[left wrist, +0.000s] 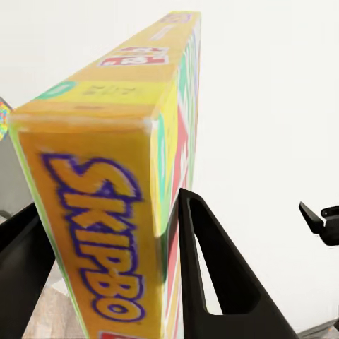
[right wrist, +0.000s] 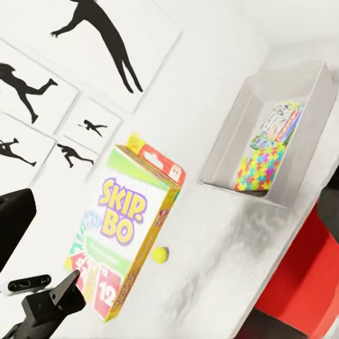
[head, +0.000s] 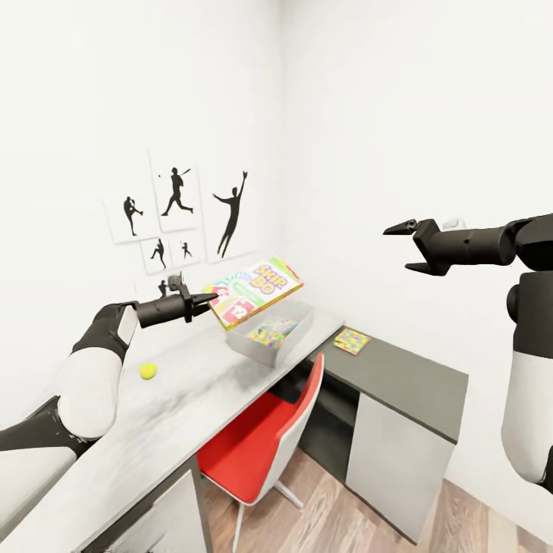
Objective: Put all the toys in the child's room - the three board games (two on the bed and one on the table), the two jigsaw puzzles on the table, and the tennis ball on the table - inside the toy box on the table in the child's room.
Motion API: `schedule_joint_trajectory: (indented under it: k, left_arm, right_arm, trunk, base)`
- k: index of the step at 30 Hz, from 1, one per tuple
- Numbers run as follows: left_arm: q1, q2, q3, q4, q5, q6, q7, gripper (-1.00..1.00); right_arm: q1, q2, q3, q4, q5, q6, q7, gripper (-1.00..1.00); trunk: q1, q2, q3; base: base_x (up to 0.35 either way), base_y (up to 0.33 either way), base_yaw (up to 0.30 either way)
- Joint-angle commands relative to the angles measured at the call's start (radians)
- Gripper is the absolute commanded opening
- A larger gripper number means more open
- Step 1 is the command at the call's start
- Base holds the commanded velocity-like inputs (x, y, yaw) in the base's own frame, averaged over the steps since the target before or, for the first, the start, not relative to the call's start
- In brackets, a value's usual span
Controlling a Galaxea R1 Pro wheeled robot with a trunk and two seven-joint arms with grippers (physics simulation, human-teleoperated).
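The left pincer (head: 206, 298) pinches the SKIP-BO box (head: 253, 291) by one short end, holding it tilted in the air not yet over the toy box (head: 301, 329), its long axis running away from the pincer. The right pincer (head: 409, 246) hangs spread, well apart from the toy box. Inside the toy box a jigsaw puzzle (head: 270, 333) shows, partly hidden by the wall; the tennis ball (head: 148, 371) lies on the bench (head: 169, 422).

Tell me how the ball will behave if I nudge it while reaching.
The ball is round and sits loose on the flat table, so it would probably roll. It looks small and light, likely skittering off toward an edge.

SKIP-BO box (head: 253, 290) not yet over toy box (head: 296, 332)
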Motion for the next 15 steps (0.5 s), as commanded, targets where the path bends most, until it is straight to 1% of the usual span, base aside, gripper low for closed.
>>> schedule_joint_trajectory:
  k: [1,8,12,15]
  left_arm:
    - [-0.002,-0.001,0.009,0.000,-0.006,0.008,0.001,-1.00]
    - [-0.001,-0.003,0.011,0.000,-0.006,0.008,0.012,-1.00]
    - [-0.001,-0.005,0.011,0.000,-0.006,0.008,0.028,-1.00]
    - [-0.001,-0.012,0.012,0.000,-0.006,0.008,0.039,-1.00]
  right_arm:
    - [0.000,0.000,-0.001,0.000,-0.009,0.010,-0.010,1.00]
    - [0.000,0.000,-0.002,0.000,-0.009,0.010,-0.010,1.00]
    - [0.000,0.001,-0.002,0.000,-0.009,0.010,-0.010,1.00]
    - [0.000,0.001,0.000,0.000,-0.008,0.011,-0.010,1.00]
  trunk:
    - [0.001,-0.001,0.000]
    - [0.001,-0.001,0.000]
    - [0.001,-0.001,0.000]
    - [0.001,-0.001,-0.001]
  base:
    - [0.076,-0.119,0.289]
    - [0.026,-0.046,0.291]
    - [0.095,-0.177,0.291]
    - [0.187,-0.222,0.274]
